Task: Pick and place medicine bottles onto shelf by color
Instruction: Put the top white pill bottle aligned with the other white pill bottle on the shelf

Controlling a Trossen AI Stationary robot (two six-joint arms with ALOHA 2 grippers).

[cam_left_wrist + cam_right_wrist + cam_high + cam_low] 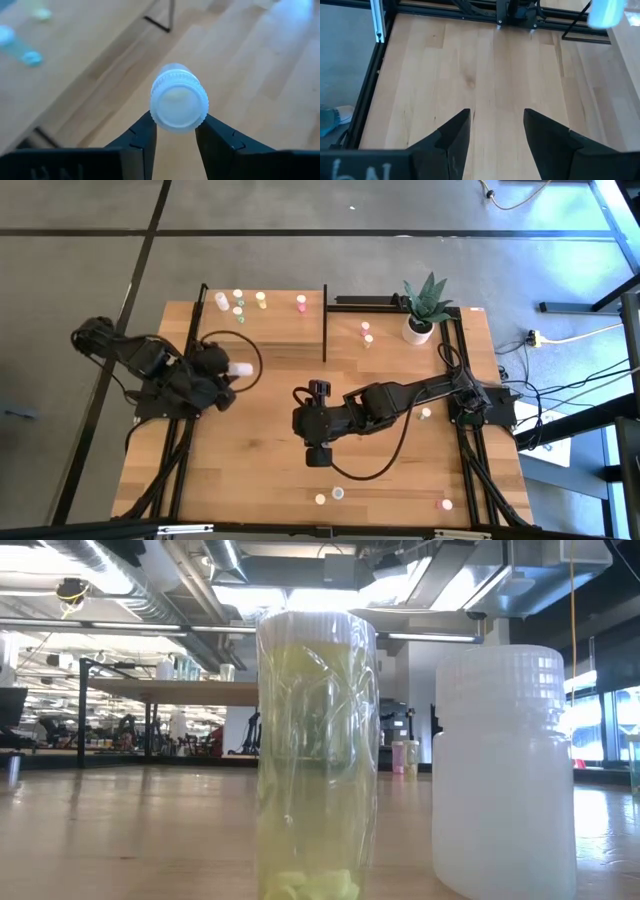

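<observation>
In the low view, a clear round bottle of yellowish liquid (317,755) and a ribbed white plastic bottle (503,772) stand so close that the picture's lower edge cuts off their bases, and they hide the tabletop (130,835) behind them. In the left wrist view, only the ribbed white cap (179,101) of the small bottle between the left claw's (176,131) fingers shows sharply; its body is blurred, as are two small bluish bottles (20,47) near the picture's edge. In the right wrist view, a pale blurred bottle (606,12) is cut off at the picture's edge.
</observation>
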